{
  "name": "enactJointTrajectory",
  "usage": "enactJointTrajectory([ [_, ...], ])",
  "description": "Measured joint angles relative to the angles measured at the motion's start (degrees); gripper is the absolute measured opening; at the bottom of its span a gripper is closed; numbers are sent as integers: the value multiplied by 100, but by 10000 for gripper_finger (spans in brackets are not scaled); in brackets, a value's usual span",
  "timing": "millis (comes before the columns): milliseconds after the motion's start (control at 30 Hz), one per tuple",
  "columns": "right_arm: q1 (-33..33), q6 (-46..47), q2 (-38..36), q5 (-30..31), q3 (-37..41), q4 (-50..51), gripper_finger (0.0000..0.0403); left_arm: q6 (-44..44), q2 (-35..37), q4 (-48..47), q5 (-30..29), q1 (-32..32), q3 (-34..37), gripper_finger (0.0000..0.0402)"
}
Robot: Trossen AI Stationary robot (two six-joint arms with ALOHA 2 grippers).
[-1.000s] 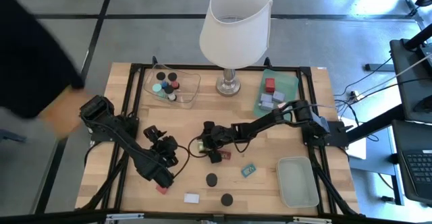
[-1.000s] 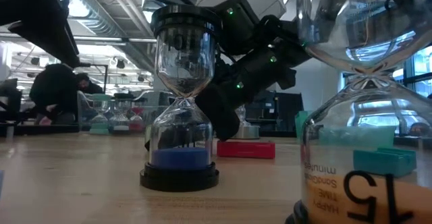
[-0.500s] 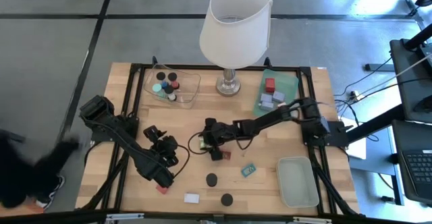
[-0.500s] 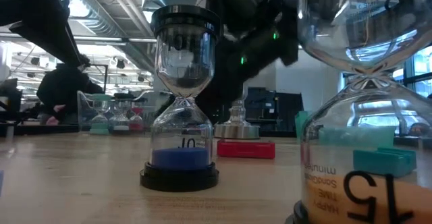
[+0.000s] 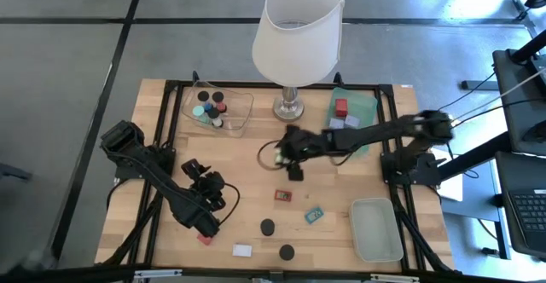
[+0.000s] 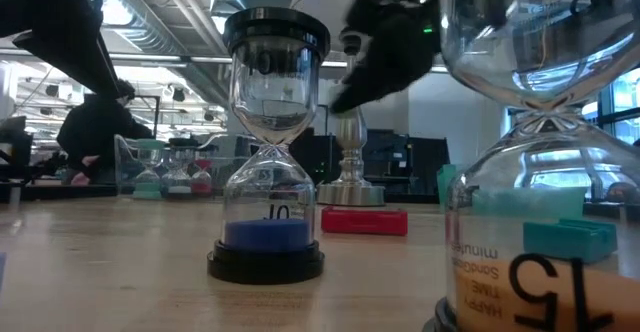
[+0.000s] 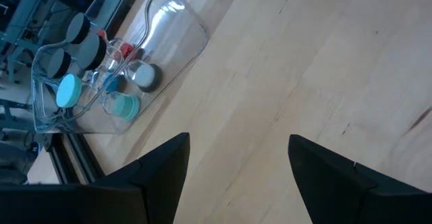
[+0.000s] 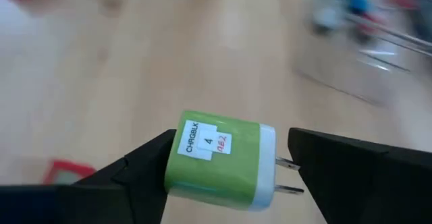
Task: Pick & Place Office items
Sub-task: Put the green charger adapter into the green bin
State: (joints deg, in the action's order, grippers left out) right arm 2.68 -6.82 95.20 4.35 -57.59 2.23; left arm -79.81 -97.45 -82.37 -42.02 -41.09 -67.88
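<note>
Both arms are showing dark, near-black. The right gripper (image 8: pixel 226 177) is pinching a green charger block (image 8: pixel 216 160) with a white end, metal prongs and a white label printed in black and red. The left gripper's (image 7: pixel 236 163) fingers are reading black against pale wood. The table (image 5: pixel 247 159) is showing light tan grain inside a black frame. The lamp (image 5: pixel 299 29) is wearing a white shade over a silver base. The clear tray (image 5: pixel 241 112) is holding black, teal, red and white pieces; the green tray (image 5: pixel 368 104) is holding a red block and lavender blocks. A red tag (image 5: pixel 282 195), a teal tag (image 5: pixel 315 215), two black caps (image 5: pixel 268 227) and a white block (image 5: pixel 242 250) are lying on the wood. The hourglass (image 6: pixel 266 152) is holding blue sand between black ends.
</note>
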Motion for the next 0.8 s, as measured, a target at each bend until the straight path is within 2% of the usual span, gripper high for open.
enactJointTrajectory([
  [233,-357,613,-1832,963,1573,67,270,-2,0,11,-50,-17,0,248],
  [433,-568,1484,-3002,1853,2847,84,274,-1,0,5,-320,-6,0,248],
  [567,-721,2113,-3429,2226,3326,124,273,0,0,-11,-608,-3,0,248],
  [800,-1066,3203,-3543,2867,3426,560,273,3,0,-15,-802,5,0,248],
])
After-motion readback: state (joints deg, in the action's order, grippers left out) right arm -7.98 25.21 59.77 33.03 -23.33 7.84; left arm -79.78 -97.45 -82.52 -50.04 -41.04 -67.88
